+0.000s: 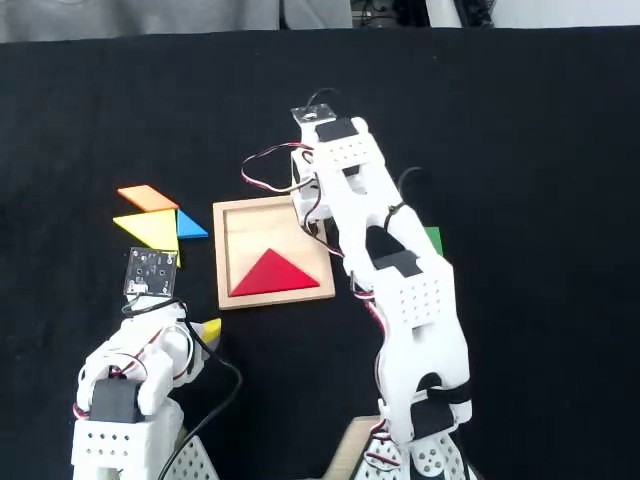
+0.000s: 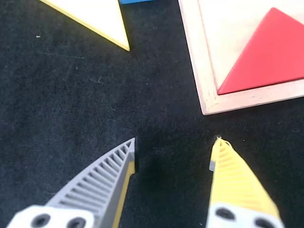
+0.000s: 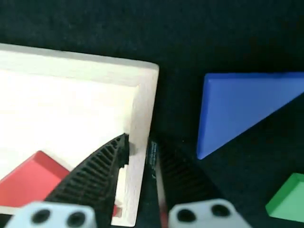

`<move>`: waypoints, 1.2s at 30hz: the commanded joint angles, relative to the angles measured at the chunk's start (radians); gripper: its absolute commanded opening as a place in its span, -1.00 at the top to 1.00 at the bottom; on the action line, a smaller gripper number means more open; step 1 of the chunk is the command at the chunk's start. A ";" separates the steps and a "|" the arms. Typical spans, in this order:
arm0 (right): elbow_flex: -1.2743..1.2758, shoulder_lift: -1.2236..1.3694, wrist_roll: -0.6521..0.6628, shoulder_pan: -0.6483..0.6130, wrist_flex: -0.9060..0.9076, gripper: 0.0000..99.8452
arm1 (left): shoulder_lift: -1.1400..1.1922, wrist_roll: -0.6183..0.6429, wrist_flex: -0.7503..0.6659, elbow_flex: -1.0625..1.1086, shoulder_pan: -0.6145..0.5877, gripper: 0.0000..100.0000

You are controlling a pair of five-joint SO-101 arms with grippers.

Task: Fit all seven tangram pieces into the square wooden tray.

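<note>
well, the right gripper [image 3: 138, 145] is closed down narrow on the wooden tray [image 3: 95, 64]. it holds the tray's right wall near the far corner, with one black finger [image 3: 97, 173] inside the tray and the other one outside it. the red triangle [image 1: 270, 275] lies flat inside the tray, against the tray's near wall, with its point aimed at the tray's middle. the rest of the tray's floor is bare wood. just outside the tray's right wall, close to the held corner, lies a big blue triangle [image 3: 237, 104] on the black cloth [image 1: 540, 130]. a green piece [image 3: 287, 199] lies a little further out from that same side of the tray. the left gripper [image 2: 175, 142] is open wide, with nothing between its grey finger [image 2: 107, 178] and its yellow finger [image 2: 235, 178]. it sits over the cloth just beside the tray's near left corner, not touching the tray. on the left of the tray lie three more pieces close together: a small blue triangle [image 1: 190, 225] nearest the tray's left wall, a yellow triangle [image 1: 150, 228] touching it on the side away from the tray, and an orange slanted piece [image 1: 147, 197] just behind those two.
</note>
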 commanded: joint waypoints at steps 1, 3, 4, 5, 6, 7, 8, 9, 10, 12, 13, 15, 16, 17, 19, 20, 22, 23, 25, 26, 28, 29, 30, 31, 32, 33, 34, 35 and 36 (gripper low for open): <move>-0.058 -0.008 -0.005 0.018 0.046 0.88 | -0.006 0.002 0.003 0.016 -0.007 0.47; -0.058 -0.008 0.000 0.009 0.071 0.74 | -0.006 0.002 0.003 0.016 -0.007 0.47; -0.058 -0.008 0.002 0.002 0.081 0.67 | -0.006 0.002 0.003 0.016 -0.007 0.47; -0.058 -0.008 0.003 -0.005 0.095 0.62 | -0.006 0.002 0.003 0.016 -0.007 0.47; -0.059 -0.010 0.005 -0.014 0.109 0.60 | -0.006 0.002 0.003 0.016 -0.007 0.47; -0.074 -0.012 0.015 -0.023 0.124 0.61 | -0.006 0.002 0.003 0.016 -0.007 0.47; -0.097 -0.018 0.032 -0.031 0.152 0.62 | -0.006 0.002 0.003 0.016 -0.007 0.47; -0.125 -0.025 0.040 -0.038 0.176 0.64 | -0.006 0.002 0.003 0.016 -0.007 0.47; -0.160 -0.038 0.044 -0.043 0.204 0.65 | -0.006 0.002 0.003 0.016 -0.007 0.47; -0.246 -0.073 0.051 -0.044 0.265 0.67 | -0.006 0.002 0.002 0.016 -0.007 0.47; -0.282 -0.094 0.051 -0.044 0.284 0.67 | -0.006 0.002 -0.003 0.016 -0.007 0.47; -0.309 -0.165 0.051 -0.037 0.285 0.67 | -0.006 0.006 -0.005 0.016 0.001 0.47; -0.308 -0.214 0.057 -0.029 0.284 0.67 | -0.006 0.008 -0.005 0.016 0.002 0.47; -0.297 -0.263 0.074 -0.026 0.284 0.67 | -0.006 0.008 -0.003 0.016 0.002 0.47; -0.249 -0.383 0.097 -0.020 0.284 0.67 | -0.006 0.008 -0.002 0.016 0.004 0.47; -0.209 -0.450 0.100 -0.018 0.284 0.67 | -0.006 0.005 -0.005 0.016 0.002 0.47; -0.111 -0.588 0.106 -0.018 0.284 0.67 | -0.008 0.000 -0.014 0.013 -0.015 0.47; -0.058 -0.661 0.107 -0.020 0.284 0.67 | -0.008 0.000 -0.041 0.004 -0.039 0.47; 0.047 -0.799 0.112 -0.018 0.278 0.67 | -0.008 0.000 -0.104 -0.027 -0.159 0.47; 0.099 -0.866 0.132 -0.018 0.269 0.67 | -0.008 0.000 -0.137 -0.038 -0.249 0.47; 0.193 -0.983 0.222 -0.015 0.261 0.67 | -0.008 0.008 -0.206 -0.038 -0.437 0.47; 0.245 -1.033 0.275 -0.005 0.259 0.67 | -0.008 0.008 -0.239 -0.028 -0.518 0.47; 0.305 -1.076 0.315 0.009 0.241 0.67 | -0.008 0.008 -0.273 -0.012 -0.582 0.47; 0.371 -1.112 0.338 0.021 0.213 0.67 | -0.008 0.008 -0.305 0.004 -0.611 0.47; 0.437 -1.139 0.341 0.040 0.176 0.67 | -0.008 0.008 -0.328 0.016 -0.621 0.47; 0.509 -1.159 0.341 0.063 0.133 0.67 | -0.008 0.002 -0.336 0.016 -0.627 0.47; 0.582 -1.171 0.341 0.086 0.080 0.67 | -0.008 0.002 -0.327 0.016 -0.630 0.47; 0.657 -1.179 0.341 0.109 0.018 0.67 | -0.008 0.002 -0.311 0.016 -0.624 0.47; 0.734 -1.179 0.341 0.132 -0.048 0.67 | -0.008 0.000 -0.304 0.016 -0.622 0.47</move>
